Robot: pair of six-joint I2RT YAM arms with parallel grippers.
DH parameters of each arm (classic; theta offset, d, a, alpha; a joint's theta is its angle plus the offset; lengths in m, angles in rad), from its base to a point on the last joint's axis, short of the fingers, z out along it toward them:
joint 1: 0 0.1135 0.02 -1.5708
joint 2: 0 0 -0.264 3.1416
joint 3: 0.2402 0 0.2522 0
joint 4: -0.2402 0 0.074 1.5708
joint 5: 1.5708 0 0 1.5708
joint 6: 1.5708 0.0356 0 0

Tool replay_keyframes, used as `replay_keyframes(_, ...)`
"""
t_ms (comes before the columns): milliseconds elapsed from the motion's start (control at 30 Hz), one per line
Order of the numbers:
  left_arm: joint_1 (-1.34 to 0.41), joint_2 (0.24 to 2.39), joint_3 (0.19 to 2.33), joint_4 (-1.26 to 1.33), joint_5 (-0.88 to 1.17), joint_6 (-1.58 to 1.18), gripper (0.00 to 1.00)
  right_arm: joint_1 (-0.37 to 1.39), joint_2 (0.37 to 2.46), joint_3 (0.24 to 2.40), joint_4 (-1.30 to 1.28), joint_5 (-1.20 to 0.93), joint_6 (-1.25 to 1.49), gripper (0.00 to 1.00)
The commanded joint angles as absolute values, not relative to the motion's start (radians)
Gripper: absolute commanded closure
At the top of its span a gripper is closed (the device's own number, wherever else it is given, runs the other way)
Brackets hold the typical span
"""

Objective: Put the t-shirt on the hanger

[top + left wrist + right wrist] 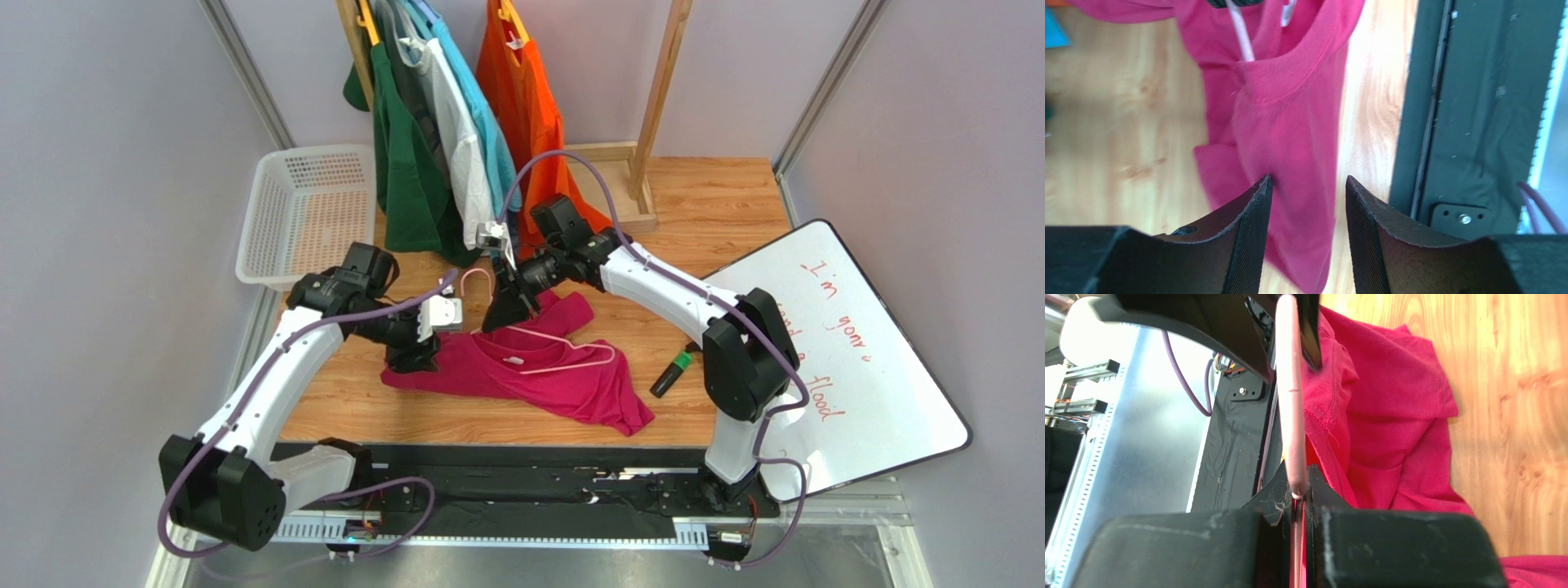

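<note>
Two sets of jaws low over the wooden worktop (724, 202), close together, both at the t-shirt (552, 380). Magenta cloth crumpled on the wood, beneath and to the right of the left jaws, on the near side of the right jaws

Right jaws clamped together on the thin pink wire of the hanger (1292, 410), near its hook, the wire running straight out from between the fingertips. Rest of the hanger lying across the shirt to the near right of those jaws. One wire slipped in under the collar, seen straight ahead of the left jaws

Left jaws apart, nothing pinched. Shirt fabric showing in the gap and beyond the fingers (1250, 239); touching them or not, cannot tell

Behind both sets of jaws, a wooden rack (662, 86) with hung clothes: dark green shirt (405, 159), white shirt (460, 147), light blue shirt (491, 123), orange shirt (528, 98). Left of the left jaws, well apart, a white mesh basket (313, 154). Right of the right jaws, well apart, a green marker (670, 374) just beside a whiteboard (859, 368) with red handwriting
</note>
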State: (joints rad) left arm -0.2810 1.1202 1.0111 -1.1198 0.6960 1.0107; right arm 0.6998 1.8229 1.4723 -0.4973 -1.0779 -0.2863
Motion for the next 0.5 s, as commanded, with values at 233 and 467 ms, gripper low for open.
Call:
replay_keyframes(233,-0.346,1.247,1.063,-0.987,0.868,0.887,0.66,0.736,1.739,1.474,-0.357,-1.111,-0.23,1.0)
replay_keyframes(467,-0.402,1.221,1.055,-0.836,0.832,0.769,0.82,0.742,1.761,1.486,-0.31,-1.097,-0.198,1.0)
